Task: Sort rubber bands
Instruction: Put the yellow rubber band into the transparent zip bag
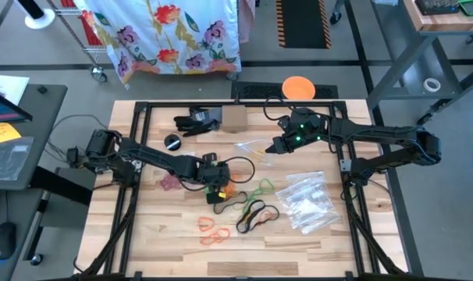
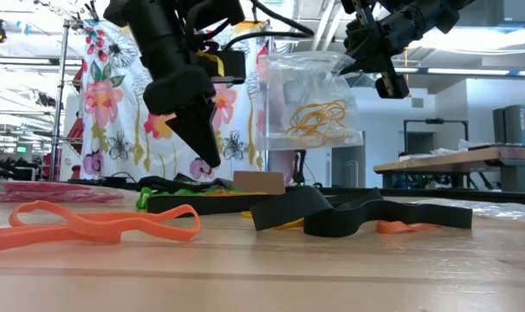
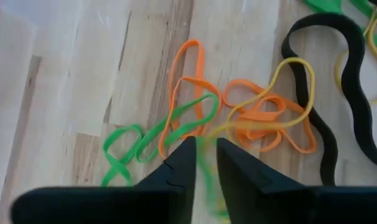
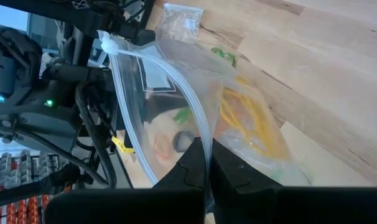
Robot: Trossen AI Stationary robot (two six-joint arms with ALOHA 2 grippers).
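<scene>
While the right gripper (image 4: 207, 163) holds a clear plastic zip bag (image 2: 310, 102) off the tabletop near its far edge, jaws clamped on the bag's open rim, a bunch of thin yellow rubber bands (image 2: 317, 121) already sits inside, so one colour looks partly sorted. Much remains: orange loops (image 1: 212, 232) lie toward the near edge, wide black bands (image 1: 256, 216) and green ones (image 1: 261, 188) near the middle, and a pink band (image 1: 168, 181) further left. The left gripper (image 3: 202, 158) hangs over a tangle of green, orange and yellow bands (image 3: 238, 112), jaws slightly apart, a green strand between them; I cannot tell whether it is gripped. More clear bags (image 1: 308, 203) lie toward the right edge of the light wooden tabletop (image 1: 166, 250).
</scene>
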